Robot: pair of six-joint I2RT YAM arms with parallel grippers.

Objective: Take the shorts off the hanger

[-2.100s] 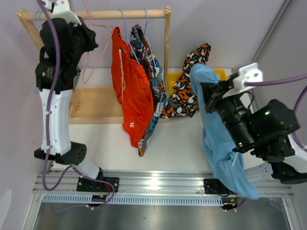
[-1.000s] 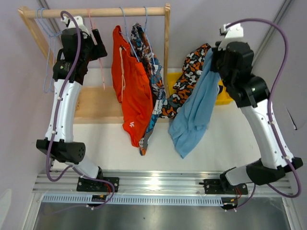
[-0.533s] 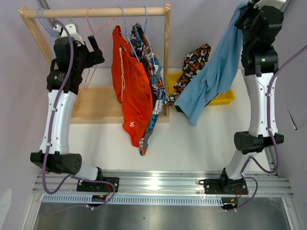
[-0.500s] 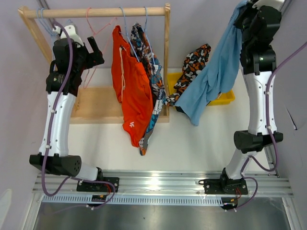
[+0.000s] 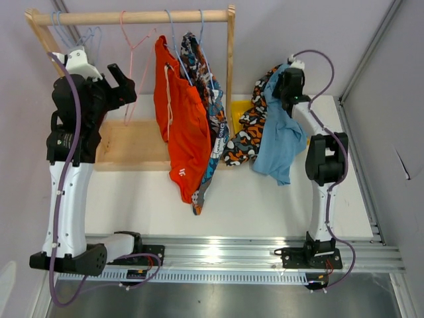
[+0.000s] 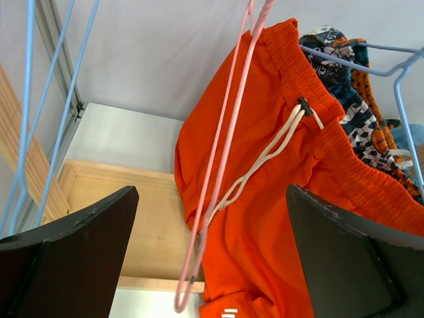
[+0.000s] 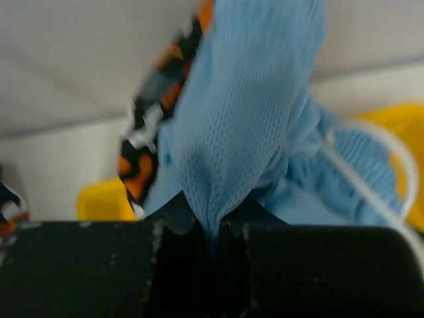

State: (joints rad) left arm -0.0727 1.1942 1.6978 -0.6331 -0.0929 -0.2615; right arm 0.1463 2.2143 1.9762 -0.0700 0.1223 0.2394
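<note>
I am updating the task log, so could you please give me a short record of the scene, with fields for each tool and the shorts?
Left tool: open, holding nothing, facing the empty pink hanger
Right tool: shut on the light blue shorts
Hanging from the rail: orange shorts, printed shorts
Off the rail: camouflage shorts, draped at the yellow bin

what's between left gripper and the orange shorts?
An empty pink wire hanger, dangling before the plain orange drawstring shorts, framed by the open left gripper in the left wrist view.
</note>
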